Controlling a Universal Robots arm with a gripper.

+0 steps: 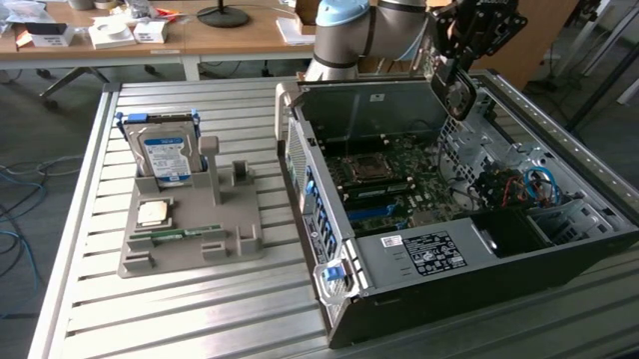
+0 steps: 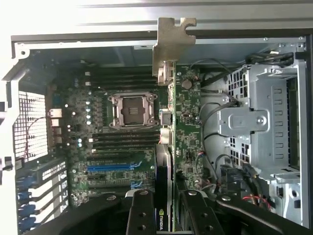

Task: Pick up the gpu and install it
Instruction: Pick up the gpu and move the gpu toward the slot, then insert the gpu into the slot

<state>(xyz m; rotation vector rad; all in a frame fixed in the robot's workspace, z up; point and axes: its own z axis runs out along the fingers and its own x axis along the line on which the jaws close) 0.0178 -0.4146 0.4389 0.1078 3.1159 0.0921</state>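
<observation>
Pickup is done: the gpu [image 2: 164, 161] is clamped between the jaws of the gripper [image 2: 168, 210] and held above the open computer case [image 1: 479, 307], over its motherboard [image 1: 399, 187]; seating is not yet done.

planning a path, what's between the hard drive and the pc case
Exterior view: two upright posts of the grey holder stand between the hard drive and the pc case.

Robotics laboratory — a robot arm [image 1: 345, 34] at a slotted metal bench [image 1: 200, 314], an open computer case [image 1: 479, 299] on it, wooden desks [image 1: 230, 41] (strewn with boxes [image 1: 110, 34]) beyond.
</observation>
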